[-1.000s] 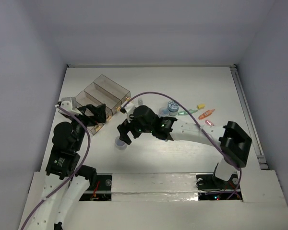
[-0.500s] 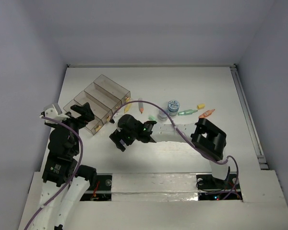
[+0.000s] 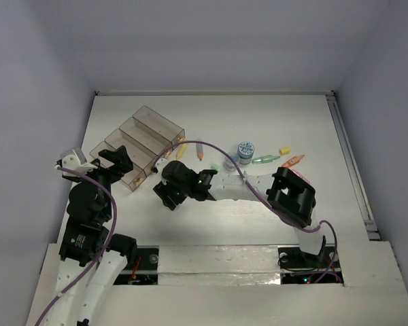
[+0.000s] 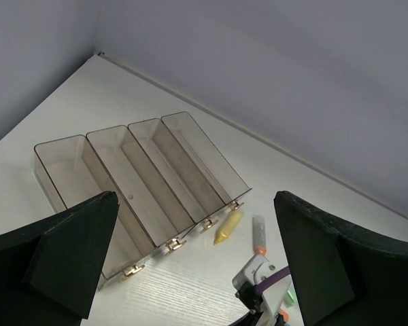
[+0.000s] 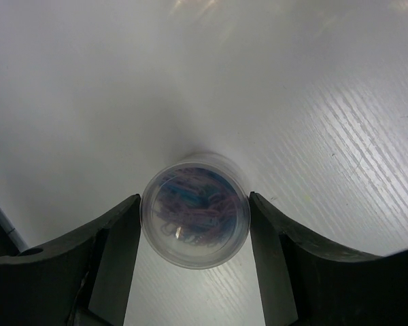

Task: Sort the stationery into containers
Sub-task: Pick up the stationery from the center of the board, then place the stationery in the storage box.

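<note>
The right gripper (image 3: 170, 195) is lowered to the white table (image 3: 258, 115) just in front of the containers (image 4: 115, 176), its two fingers (image 5: 115, 244) pressed against opposite sides of a small round clear tub of coloured paper clips (image 5: 195, 219), which stands upright on the surface. The left gripper (image 3: 121, 161) hangs over the near-left end of the four joined smoky boxes, jaws wide apart with nothing between them. A yellow pen (image 4: 229, 227) and an orange-tipped pen (image 4: 258, 234) lie just beside the boxes' clasp end, with a blue roll (image 3: 245, 149), green pen (image 3: 262, 160) and orange pen (image 3: 292, 161) further right.
</note>
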Controlling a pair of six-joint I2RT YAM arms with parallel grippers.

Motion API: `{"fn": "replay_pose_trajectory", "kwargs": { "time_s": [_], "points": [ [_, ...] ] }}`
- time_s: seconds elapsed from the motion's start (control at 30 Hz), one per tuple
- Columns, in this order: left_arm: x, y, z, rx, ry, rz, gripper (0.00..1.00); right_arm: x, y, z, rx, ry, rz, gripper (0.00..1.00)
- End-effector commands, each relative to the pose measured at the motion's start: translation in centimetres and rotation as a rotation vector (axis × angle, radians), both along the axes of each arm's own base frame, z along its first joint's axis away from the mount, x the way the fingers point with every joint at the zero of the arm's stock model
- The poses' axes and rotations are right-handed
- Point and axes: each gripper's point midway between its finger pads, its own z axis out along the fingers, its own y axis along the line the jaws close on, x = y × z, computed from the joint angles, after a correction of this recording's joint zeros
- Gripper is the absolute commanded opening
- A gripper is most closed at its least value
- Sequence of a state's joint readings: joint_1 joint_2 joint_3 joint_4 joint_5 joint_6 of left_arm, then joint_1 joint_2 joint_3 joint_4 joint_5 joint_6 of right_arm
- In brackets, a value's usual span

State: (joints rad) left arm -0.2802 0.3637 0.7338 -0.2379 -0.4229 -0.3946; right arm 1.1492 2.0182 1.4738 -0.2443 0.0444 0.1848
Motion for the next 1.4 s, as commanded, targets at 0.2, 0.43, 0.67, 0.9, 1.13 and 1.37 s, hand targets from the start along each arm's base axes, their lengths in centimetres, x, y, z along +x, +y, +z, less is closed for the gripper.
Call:
{"fn": "replay_pose_trajectory", "kwargs": {
  "time_s": [0.2, 0.43, 0.67, 0.9, 1.13, 1.37],
  "points": [
    [-0.6, 0.6, 2.1, -0.059, -0.065, 0.032, 0.99, 2.6, 4.8, 12.6, 0.328, -0.179, -0.044, 0.28],
    [-0.9, 1.2, 2.1, -0.092, -0.069, 0.071, 0.99, 5.5, 7.9, 19.7, 0.542, -0.267, -0.048, 0.27],
    [-1.1, 1.2, 2.1, -0.115, -0.074, 0.074, 0.99, 9.8, 11.1, 22.7, 0.723, -0.250, -0.019, 0.28],
    [-1.3, 1.4, 2.2, -0.120, -0.072, 0.089, 0.99, 14.9, 14.5, 22.5, 0.832, -0.285, -0.036, 0.28],
    [-1.1, 1.1, 2.1, -0.111, -0.062, 0.079, 0.99, 18.7, 16.0, 22.7, 0.940, -0.339, -0.078, 0.30],
    [-1.0, 0.8, 2.2, -0.105, -0.066, 0.061, 0.99, 19.8, 16.6, 19.4, 0.949, -0.330, -0.086, 0.31]
  ]
}}
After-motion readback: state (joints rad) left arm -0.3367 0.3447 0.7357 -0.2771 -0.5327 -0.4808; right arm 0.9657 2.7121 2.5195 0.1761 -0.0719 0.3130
